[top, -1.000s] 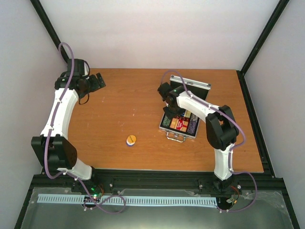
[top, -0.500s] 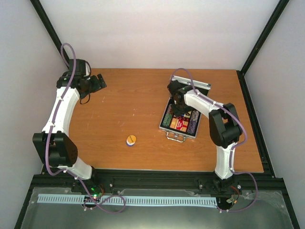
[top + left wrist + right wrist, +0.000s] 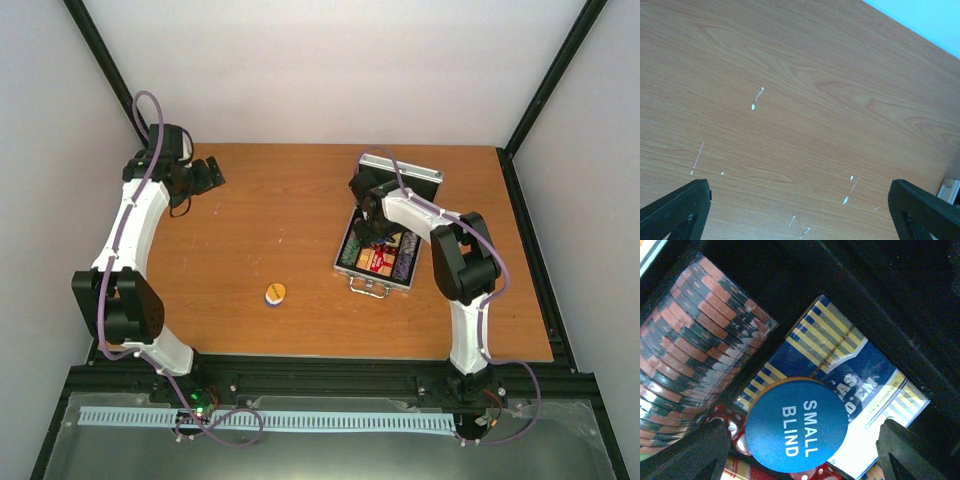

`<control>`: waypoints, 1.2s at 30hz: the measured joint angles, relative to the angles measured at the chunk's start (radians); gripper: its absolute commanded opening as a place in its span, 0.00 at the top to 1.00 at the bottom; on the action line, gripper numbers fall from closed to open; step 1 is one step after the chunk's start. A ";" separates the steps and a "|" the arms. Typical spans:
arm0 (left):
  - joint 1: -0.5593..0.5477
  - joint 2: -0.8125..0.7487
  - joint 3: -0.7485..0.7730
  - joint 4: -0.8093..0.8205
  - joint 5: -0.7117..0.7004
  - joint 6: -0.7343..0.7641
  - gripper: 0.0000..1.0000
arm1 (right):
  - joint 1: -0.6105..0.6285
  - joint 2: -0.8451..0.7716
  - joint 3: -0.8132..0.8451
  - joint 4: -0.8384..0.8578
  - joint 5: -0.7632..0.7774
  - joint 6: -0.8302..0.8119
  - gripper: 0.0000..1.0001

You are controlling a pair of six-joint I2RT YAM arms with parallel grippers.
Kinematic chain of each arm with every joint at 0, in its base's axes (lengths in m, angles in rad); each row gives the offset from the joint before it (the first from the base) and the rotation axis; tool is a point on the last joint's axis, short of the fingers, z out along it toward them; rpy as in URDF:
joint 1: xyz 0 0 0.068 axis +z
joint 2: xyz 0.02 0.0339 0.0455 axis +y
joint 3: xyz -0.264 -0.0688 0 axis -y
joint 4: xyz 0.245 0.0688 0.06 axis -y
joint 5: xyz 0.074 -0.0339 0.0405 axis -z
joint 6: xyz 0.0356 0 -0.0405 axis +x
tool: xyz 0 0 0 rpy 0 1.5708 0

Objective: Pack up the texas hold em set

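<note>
**Jaws apart on both arms, right pair down inside the open case**

Nearest the arm bases, a round yellow-and-blue disc (image 3: 276,293) lies alone on the desk (image 3: 250,230), well apart from the case. Further back and to the right, the silver case (image 3: 395,283) stands open, with its handle (image 3: 368,288) on the near side and its lid (image 3: 400,178) tilted up at the far side. The right arm (image 3: 420,215) covers much of the tray from above. Only chip rows (image 3: 405,265) and red-yellow card boxes (image 3: 372,260) show there, too small to count.

The right jaws hang low in the case, spread and holding nothing. Only their dark, blurred tips show in the wrist view's bottom corners. Between them, untouched, lies a blue SMALL BLIND disc (image 3: 796,425). It rests on a blue-and-yellow striped card box (image 3: 840,350) and hides part of its lettering. Red dice (image 3: 732,432) show at the disc's edge, mostly covered. A red-and-black chip stack (image 3: 695,340) lies on its side, cut off by the frame, against the black lining (image 3: 880,285).

At the far left corner, the left arm (image 3: 135,225) holds its jaws wide apart over bare, scuffed desk. A silver sliver (image 3: 951,189) at that wrist view's right edge cannot be identified.
</note>
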 measured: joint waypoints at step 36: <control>0.000 -0.067 -0.012 -0.006 0.000 0.027 0.00 | 0.541 0.210 0.364 -0.080 -0.327 0.072 0.12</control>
